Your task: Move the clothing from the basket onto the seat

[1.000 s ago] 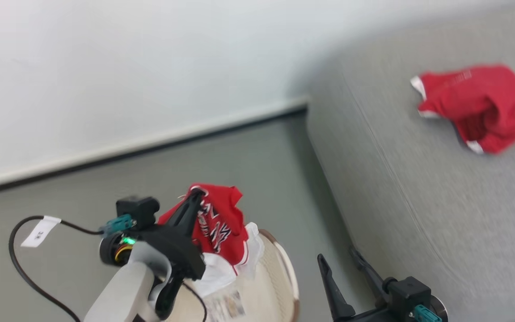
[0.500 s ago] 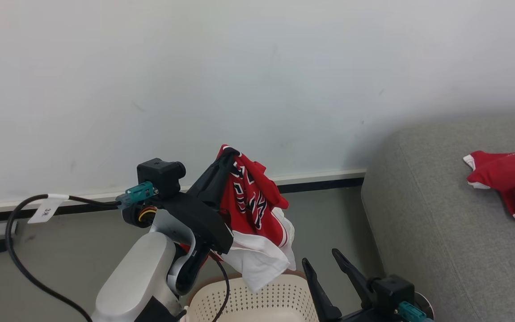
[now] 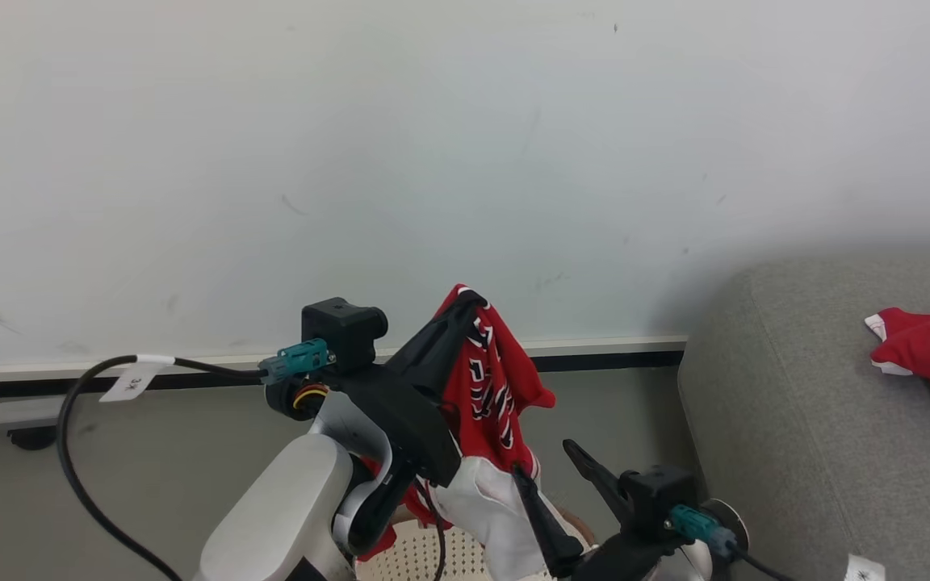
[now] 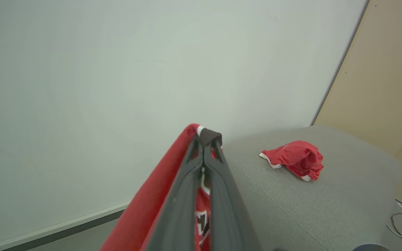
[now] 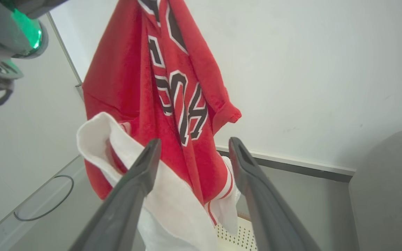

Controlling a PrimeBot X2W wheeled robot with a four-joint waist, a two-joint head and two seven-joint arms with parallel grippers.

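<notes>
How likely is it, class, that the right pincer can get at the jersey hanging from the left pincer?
Probably yes: the open right pincer sits right beside the jersey, which hangs free from the shut left pincer, with nothing between them.

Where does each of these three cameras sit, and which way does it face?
Head view: on the head, facing forward and down at wall, floor and seat; shows left end effector shut on the jersey, right end effector open.
Left wrist view: on that wrist, looking along its shut fingers toward wall and seat.
Right wrist view: on that wrist, looking between its open fingers at the hanging jersey.
Shared: head and left wrist views both show a red garment on the seat.
</notes>
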